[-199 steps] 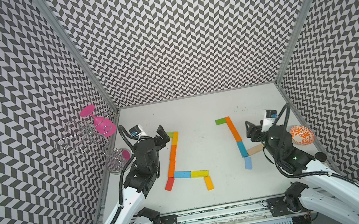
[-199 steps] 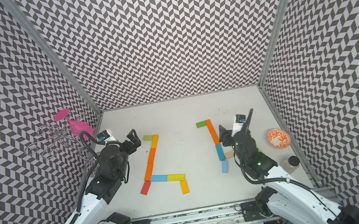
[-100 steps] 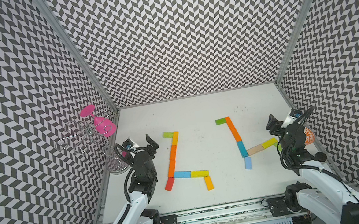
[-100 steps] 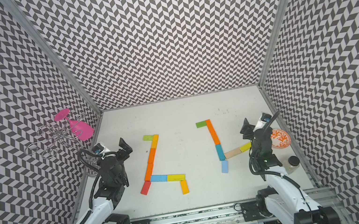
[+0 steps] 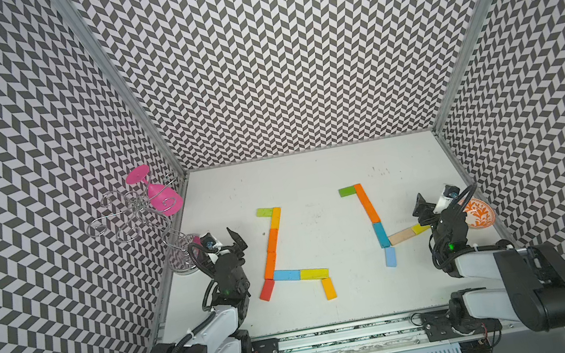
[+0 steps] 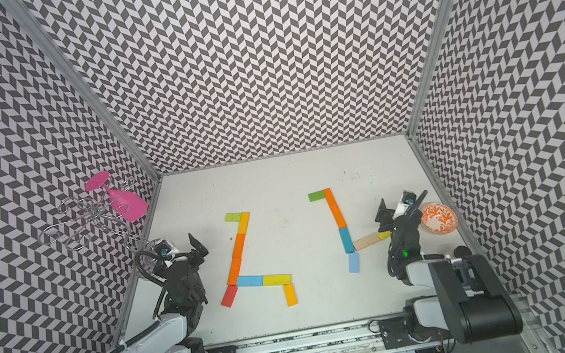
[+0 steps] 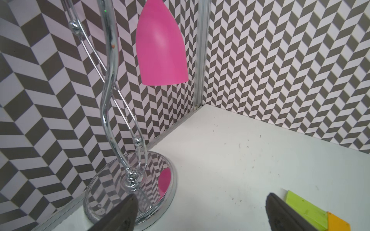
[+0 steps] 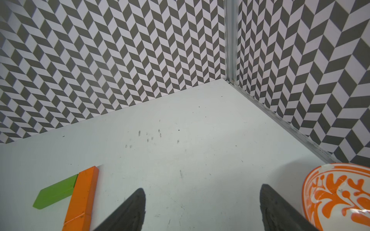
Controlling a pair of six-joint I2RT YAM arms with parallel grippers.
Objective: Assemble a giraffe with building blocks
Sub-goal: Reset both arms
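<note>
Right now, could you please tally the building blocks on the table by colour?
Green blocks: 3
Orange blocks, amber included: 6
Blue blocks: 3
Yellow blocks: 2
Red block: 1
Tan block: 1
Total: 16

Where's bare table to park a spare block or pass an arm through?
Bare: the lane between the left figure and right figure; the strip behind both, up to the back wall. Crowded: bowl beside the right gripper; rack base beside the left gripper.
</note>
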